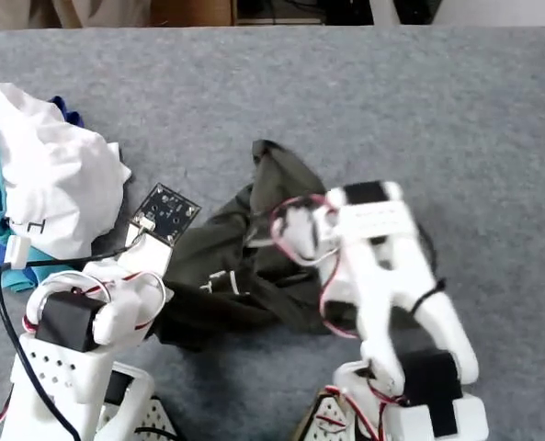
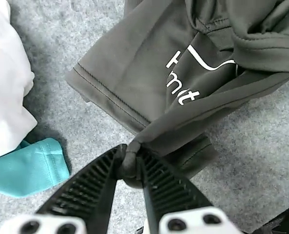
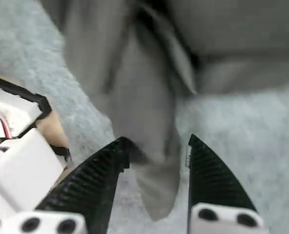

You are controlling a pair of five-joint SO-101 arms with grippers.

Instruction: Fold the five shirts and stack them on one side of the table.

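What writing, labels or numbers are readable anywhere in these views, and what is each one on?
White lettering on the dark shirt: cut off by folds, so no whole word can be read.
Dark marks on the white shirt: too small to read.

A grey, felt-like table top (image 1: 456,119) spreads across nearly the whole high view, evenly lit, with a softly mottled nap. A narrow strip of room runs along its far edge. It holds pale beige draped shapes (image 1: 33,11) at 11 o'clock, a brown wooden panel (image 1: 191,11) just beside them, a dark shadowed gap (image 1: 300,9) at 12, and an off-white surface (image 1: 502,11) at 1.
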